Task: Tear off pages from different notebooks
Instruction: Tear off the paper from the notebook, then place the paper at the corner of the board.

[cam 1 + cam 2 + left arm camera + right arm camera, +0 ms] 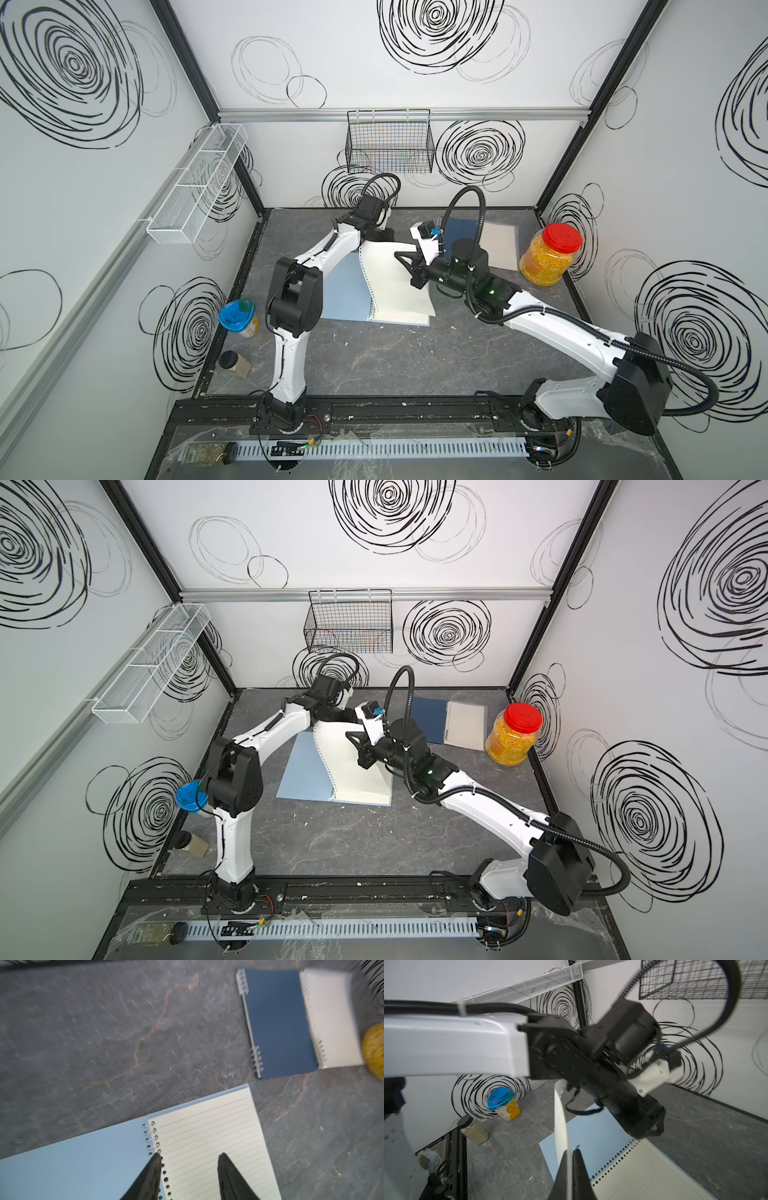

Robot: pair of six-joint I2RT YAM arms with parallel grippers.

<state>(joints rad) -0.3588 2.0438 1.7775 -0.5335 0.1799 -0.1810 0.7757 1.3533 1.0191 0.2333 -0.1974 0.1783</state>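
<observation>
The light blue notebook lies open mid-table with its cover folded back to the left. One lined page curls up from it, its punched edge arcing over the spiral. My right gripper is shut on that page's edge. My left gripper stands open over the far end of the lined paper, one fingertip beside the spiral rings. The navy notebook and the clear-cover notebook lie closed side by side at the back right.
A red-lidded jar of yellow contents stands right of the clear-cover notebook. A blue-lidded cup and a small jar sit by the left wall. A black wire basket and a white mesh shelf hang on the walls.
</observation>
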